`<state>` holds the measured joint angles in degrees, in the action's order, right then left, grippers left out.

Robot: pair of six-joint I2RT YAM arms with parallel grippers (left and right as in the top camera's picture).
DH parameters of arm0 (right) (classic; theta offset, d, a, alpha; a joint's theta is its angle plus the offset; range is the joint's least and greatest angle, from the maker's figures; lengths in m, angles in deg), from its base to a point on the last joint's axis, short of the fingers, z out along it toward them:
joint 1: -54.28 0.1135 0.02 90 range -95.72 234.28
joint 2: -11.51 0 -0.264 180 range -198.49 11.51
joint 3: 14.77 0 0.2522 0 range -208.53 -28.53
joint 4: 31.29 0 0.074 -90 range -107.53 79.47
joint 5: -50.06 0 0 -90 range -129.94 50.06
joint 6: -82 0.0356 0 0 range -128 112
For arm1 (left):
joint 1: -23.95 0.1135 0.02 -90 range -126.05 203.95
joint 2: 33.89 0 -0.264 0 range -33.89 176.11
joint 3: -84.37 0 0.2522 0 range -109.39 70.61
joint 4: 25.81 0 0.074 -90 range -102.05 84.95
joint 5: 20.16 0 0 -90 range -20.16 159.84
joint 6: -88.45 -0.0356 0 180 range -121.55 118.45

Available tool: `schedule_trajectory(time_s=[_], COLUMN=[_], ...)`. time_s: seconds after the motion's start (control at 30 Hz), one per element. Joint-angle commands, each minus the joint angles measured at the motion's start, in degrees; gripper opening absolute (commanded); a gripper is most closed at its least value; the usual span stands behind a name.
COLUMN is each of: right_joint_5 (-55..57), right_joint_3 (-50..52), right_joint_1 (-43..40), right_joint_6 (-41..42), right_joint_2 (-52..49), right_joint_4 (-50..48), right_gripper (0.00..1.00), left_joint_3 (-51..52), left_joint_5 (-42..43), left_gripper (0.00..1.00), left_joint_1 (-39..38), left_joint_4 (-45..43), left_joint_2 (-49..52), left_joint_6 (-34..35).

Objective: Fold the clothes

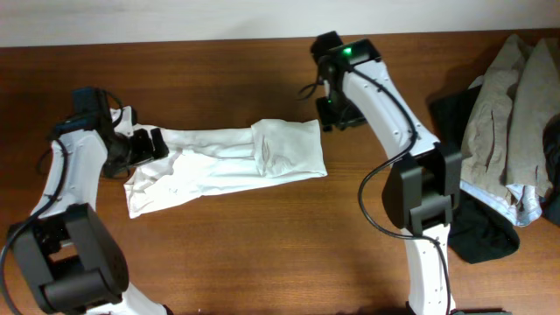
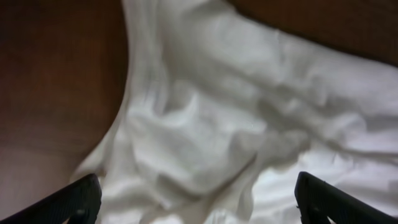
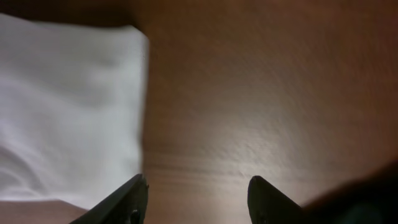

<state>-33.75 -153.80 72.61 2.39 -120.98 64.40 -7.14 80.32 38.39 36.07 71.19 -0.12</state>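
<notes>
Cloth bunches at the far left, where the left gripper (image 1: 144, 144) hangs just over the crumpled end of the white T-shirt (image 1: 227, 162). Its jaws stand wide apart with nothing between them. That placement looks like a set-up to pinch this loose end, which is the untidiest part and probably needs taking in hand first.

The shirt lies across the middle of the table (image 1: 262, 254) as a long band, already narrowed lengthwise. Its left end flares and wrinkles, and its right end is doubled over into a neater block (no logo or print shows on the upper face).

Just off the shirt's straight right edge, the right gripper (image 1: 331, 114) hovers over bare wood, its jaws also parted and empty. It seems to be drawing away from that edge, having just let go.

Open wood runs in front of the band and behind it, so either end has room to travel toward the other. Further right the room closes: a beige-grey garment (image 1: 507, 105) and a black garment (image 1: 477, 227) are heaped well apart from the shirt.
</notes>
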Motion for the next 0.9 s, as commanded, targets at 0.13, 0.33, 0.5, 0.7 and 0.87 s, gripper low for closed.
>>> schedule_trajectory(time_s=[0.13, 0.33, 0.5, 0.7, 0.87], right_joint_5=[0.3, 0.3, 0.5, 0.5, 0.5], right_joint_3=[-0.9, -0.9, -0.9, -0.9, -0.9], right_joint_1=[-1.5, -1.5, -3.4, -8.7, -9.2], right_joint_6=[1.1, 1.1, 1.0, 0.6, -1.1], right_joint_2=[1.9, 1.9, 1.9, 1.9, 1.9], right_joint_4=[2.1, 2.1, 2.2, 3.4, 4.8], right_gripper=[0.57, 0.57, 0.56, 0.56, 0.56], left_joint_3=[0.9, 0.9, -5.8, -31.4, -35.8], left_joint_5=[-8.8, -2.6, -10.3, -5.2, 6.3], left_gripper=[0.99, 0.48, 0.00, 0.00, 0.00], left_joint_1=[-2.4, -2.5, 1.7, 6.5, -8.0], left_joint_4=[-9.2, -7.1, 4.2, 29.2, 30.4], left_joint_2=[11.4, 16.8, 16.7, 16.7, 16.9], left_joint_6=[-2.4, -4.8, -4.7, -3.6, -0.5])
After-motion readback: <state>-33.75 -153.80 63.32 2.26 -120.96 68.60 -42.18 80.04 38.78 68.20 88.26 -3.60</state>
